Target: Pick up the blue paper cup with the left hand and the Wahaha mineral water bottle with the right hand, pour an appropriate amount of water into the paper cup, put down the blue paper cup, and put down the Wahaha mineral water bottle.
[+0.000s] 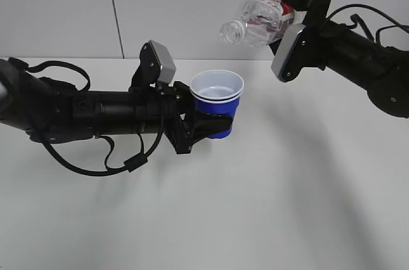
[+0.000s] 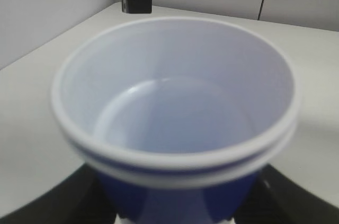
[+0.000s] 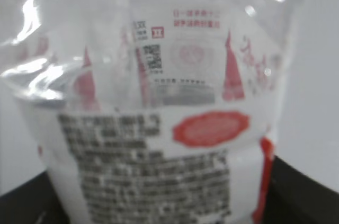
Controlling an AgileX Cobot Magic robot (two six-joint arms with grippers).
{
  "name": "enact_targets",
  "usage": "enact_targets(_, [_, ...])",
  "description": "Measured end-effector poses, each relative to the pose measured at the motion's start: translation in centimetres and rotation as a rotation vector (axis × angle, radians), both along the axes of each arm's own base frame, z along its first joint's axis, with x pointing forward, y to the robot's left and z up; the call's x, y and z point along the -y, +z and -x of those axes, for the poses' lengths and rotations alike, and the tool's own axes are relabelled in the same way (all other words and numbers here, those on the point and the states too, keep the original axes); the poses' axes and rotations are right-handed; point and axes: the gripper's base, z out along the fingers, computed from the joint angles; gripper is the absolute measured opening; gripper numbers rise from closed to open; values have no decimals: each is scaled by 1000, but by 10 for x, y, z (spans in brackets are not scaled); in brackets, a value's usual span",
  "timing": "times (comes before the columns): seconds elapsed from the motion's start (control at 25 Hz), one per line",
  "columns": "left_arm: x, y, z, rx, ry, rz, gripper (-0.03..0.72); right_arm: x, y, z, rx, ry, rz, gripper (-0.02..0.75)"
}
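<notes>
Blue paper cup [image 1: 217,101] sits upright between the jaws of my left hand [image 1: 208,120], which are closed around its blue wall below the doubled white rim. I hold it above the white table [image 1: 255,206], near the middle of the exterior view. In my left wrist view the cup [image 2: 175,118] fills nearly everything, its white inside facing up; I cannot tell from the blurred bottom whether water lies in it.

My right hand [image 1: 300,18] grips the Wahaha mineral water bottle [image 1: 259,21] at about one o'clock from the cup, higher up and apart from it. The bottle lies tilted close to level, its capless neck pointing toward nine o'clock and slightly down, ending above and just right of the cup's rim. My right jaws are clamped on the labelled part. In my right wrist view the bottle [image 3: 159,102] shows its clear ribbed body and its red-and-white label with blurred black print.
</notes>
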Motion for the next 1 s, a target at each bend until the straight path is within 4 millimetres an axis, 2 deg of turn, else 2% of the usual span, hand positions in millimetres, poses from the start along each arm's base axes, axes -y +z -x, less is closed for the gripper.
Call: enact_targets(1.0, [0, 1, -1, 3, 1, -3, 438, -1, 0, 1, 52, -1, 75, 486])
